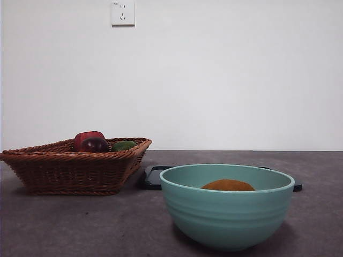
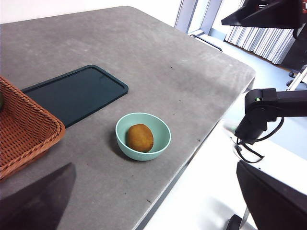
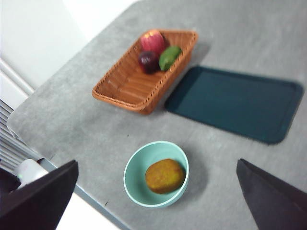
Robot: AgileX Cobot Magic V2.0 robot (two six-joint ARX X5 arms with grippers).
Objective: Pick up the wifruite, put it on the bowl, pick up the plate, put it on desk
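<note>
The orange-brown wifruite (image 1: 228,185) lies inside the mint-green bowl (image 1: 228,214) at the front of the desk (image 1: 80,225). The fruit also shows in the left wrist view (image 2: 139,137) and the right wrist view (image 3: 165,176), with the bowl (image 2: 162,130) (image 3: 135,167) around it. A flat dark teal plate (image 1: 152,178) (image 2: 74,93) (image 3: 235,103) lies on the desk behind the bowl. My left gripper (image 2: 156,165) and my right gripper (image 3: 157,162) are both open and empty, high above the desk. Neither shows in the front view.
A brown wicker basket (image 1: 69,166) (image 2: 24,129) (image 3: 129,86) stands left of the plate, holding a red apple (image 1: 87,137), a dark plum (image 1: 95,144) and a small green fruit (image 1: 124,145). The desk's front edge (image 2: 192,163) runs close by the bowl.
</note>
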